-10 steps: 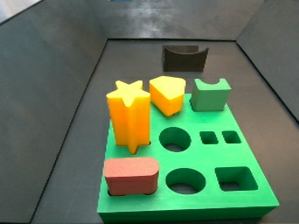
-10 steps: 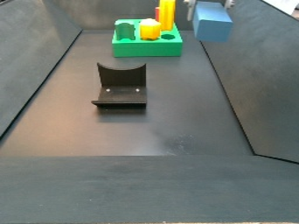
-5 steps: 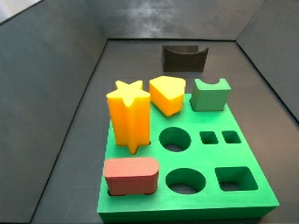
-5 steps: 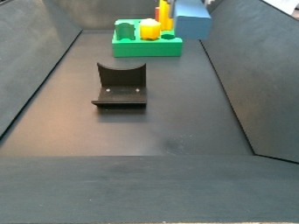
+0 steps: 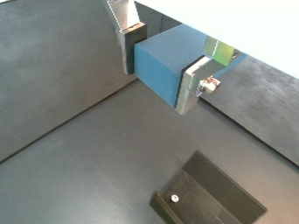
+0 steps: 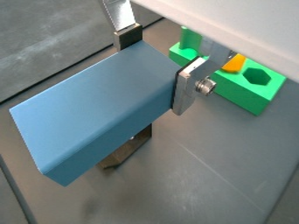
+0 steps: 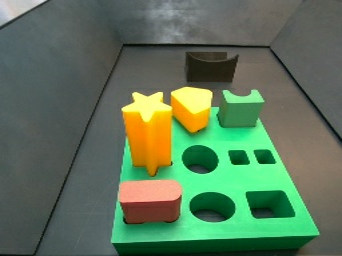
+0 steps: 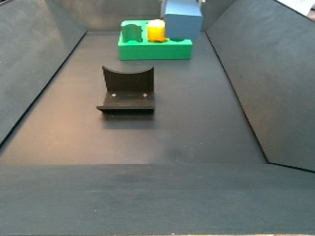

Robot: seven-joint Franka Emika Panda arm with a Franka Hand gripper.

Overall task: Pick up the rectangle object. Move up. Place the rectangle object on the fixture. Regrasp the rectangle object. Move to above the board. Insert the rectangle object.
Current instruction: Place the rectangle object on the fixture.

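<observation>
Blue-grey and plain, the small rectangular block (image 5: 163,59) sits clamped between your pincer's (image 5: 162,59) two flat silver fingers (image 5: 193,86), one plate pressed on each opposite face. You can see this grip in both wrist views; in a wrist view the block (image 6: 100,122) juts out past the finger plates as a long smooth slab with sharp edges and no markings. The pincer is grasping the block and holds it off the floor.

In a side view the block (image 8: 181,18) hangs in the air, short of the large bright green flat board (image 8: 155,45), partly hiding the yellow pieces standing there. The fingers themselves are not clear in that view.

Behind the held block in a wrist view you see a corner of the green board (image 6: 251,86) with a hole in it. The dark brown-black fixture (image 8: 127,89) with its curved notch stands on the dark floor, well apart from the block and nearer the camera. In a side view the board (image 7: 214,190) carries an orange star piece (image 7: 148,133), a yellow piece (image 7: 191,108), a green notched block (image 7: 239,107) and a red rounded block (image 7: 148,201).
</observation>
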